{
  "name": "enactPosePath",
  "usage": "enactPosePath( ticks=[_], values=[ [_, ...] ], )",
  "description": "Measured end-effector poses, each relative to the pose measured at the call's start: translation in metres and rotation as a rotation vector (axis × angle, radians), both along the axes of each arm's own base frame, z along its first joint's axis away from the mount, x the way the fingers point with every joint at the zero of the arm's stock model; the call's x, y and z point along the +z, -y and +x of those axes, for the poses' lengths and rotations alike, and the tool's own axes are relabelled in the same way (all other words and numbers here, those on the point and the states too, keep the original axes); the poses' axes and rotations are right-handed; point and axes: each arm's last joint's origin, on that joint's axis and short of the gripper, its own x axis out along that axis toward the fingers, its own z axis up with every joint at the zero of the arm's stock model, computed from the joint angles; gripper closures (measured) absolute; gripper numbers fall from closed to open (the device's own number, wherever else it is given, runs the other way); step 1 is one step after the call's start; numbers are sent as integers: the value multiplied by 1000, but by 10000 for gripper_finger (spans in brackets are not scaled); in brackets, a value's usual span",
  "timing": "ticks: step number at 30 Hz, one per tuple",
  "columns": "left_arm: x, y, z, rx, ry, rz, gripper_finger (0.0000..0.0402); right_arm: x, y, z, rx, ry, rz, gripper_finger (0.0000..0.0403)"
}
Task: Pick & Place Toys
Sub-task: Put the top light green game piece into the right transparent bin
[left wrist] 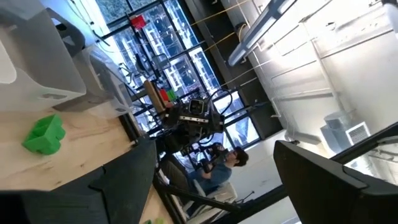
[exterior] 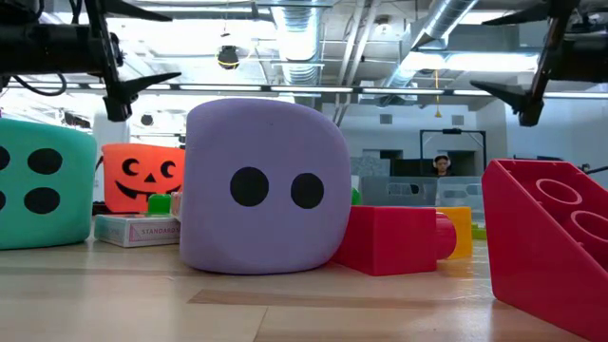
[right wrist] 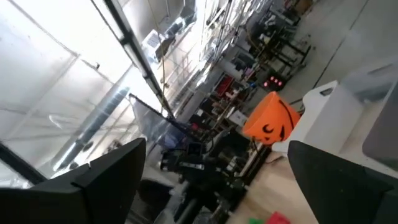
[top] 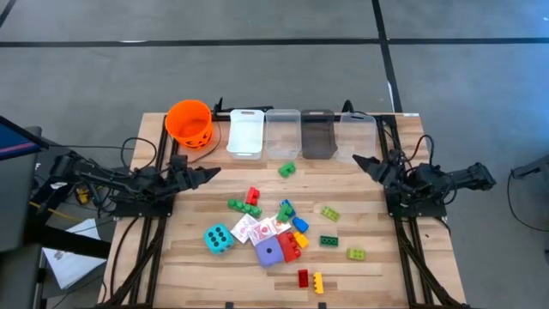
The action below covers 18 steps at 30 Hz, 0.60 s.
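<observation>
The toys lie scattered mid-table: a teal die (top: 218, 238), a purple die (top: 269, 252), red-and-white cards (top: 257, 228), and red, green, yellow and blue bricks, among them a green one (top: 286, 169) nearest the bins. The low view shows the purple die (exterior: 261, 185) resting on one face. My left gripper (top: 208, 174) hovers open over the table's left side, pointing inward. My right gripper (top: 360, 160) hovers open over the right side, pointing inward. Both stand above the table with nothing between their fingers, as each wrist view shows, left (left wrist: 217, 186) and right (right wrist: 217, 180).
An orange pumpkin-face bucket (top: 189, 122) stands at the far left. To its right, a row of plastic bins (top: 244, 133) (top: 317, 133) lines the far edge. Bare wood lies between each gripper and the toy cluster. A person (exterior: 440, 163) sits far off in the room behind.
</observation>
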Motion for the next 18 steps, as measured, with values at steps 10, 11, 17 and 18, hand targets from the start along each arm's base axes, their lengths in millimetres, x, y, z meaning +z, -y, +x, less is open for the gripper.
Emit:
enactPosePath(
  ticks=[10,11,17,18],
  values=[
    [-6,-2,4,88,-46,-47,82,-7,-5,3,87,-214,-206,20],
    [-7,-2,4,87,-50,-56,82,-7,-6,4,99,-248,-215,20],
    [-11,-1,8,75,-63,-123,82,-11,-11,8,157,-328,-249,20],
    [-12,-1,8,75,-67,-124,82,-9,-12,8,181,-324,-250,20]
  ],
)
